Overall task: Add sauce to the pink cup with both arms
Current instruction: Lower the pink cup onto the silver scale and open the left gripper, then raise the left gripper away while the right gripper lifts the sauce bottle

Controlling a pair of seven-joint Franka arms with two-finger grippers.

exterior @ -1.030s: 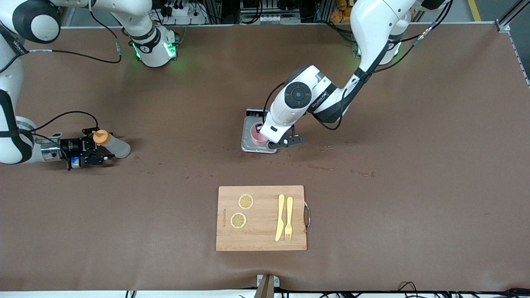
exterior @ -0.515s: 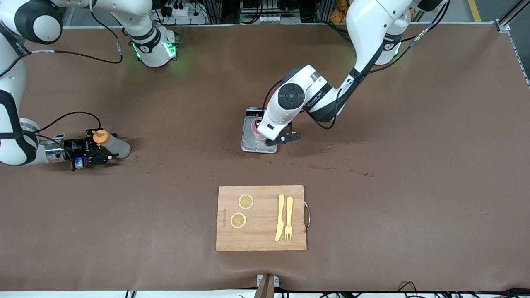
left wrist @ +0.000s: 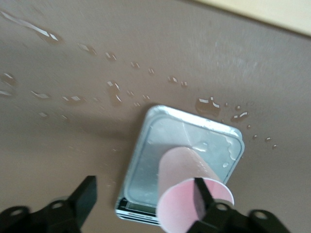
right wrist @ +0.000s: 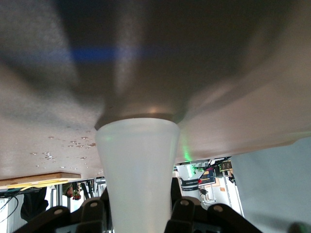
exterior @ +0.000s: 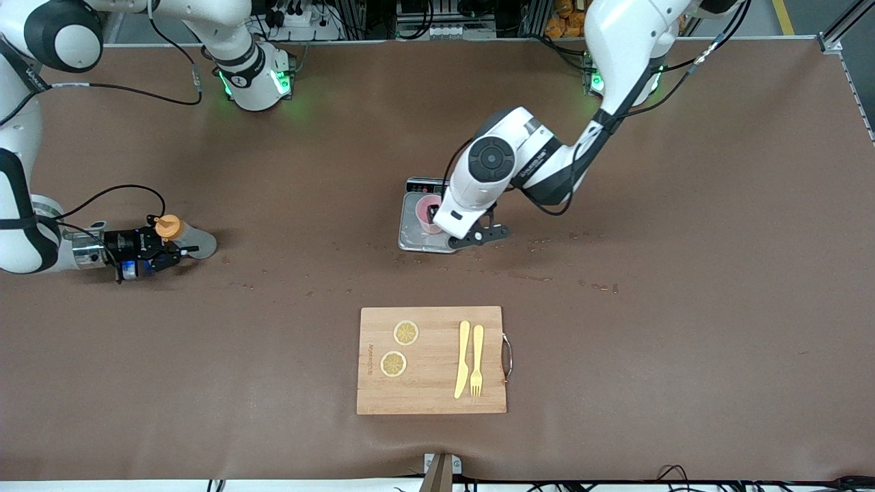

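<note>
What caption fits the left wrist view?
Open left hand with one finger at the mouth of the pink cup on a wet metal scale.

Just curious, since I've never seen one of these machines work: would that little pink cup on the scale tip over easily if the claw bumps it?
Probably. The pink cup looks thin, empty plastic, so likely light. It stands on the scale, whose wet metal plate may let it slide. The left claw is open with one finger inside the rim, so a sideways nudge could topple it.
</note>
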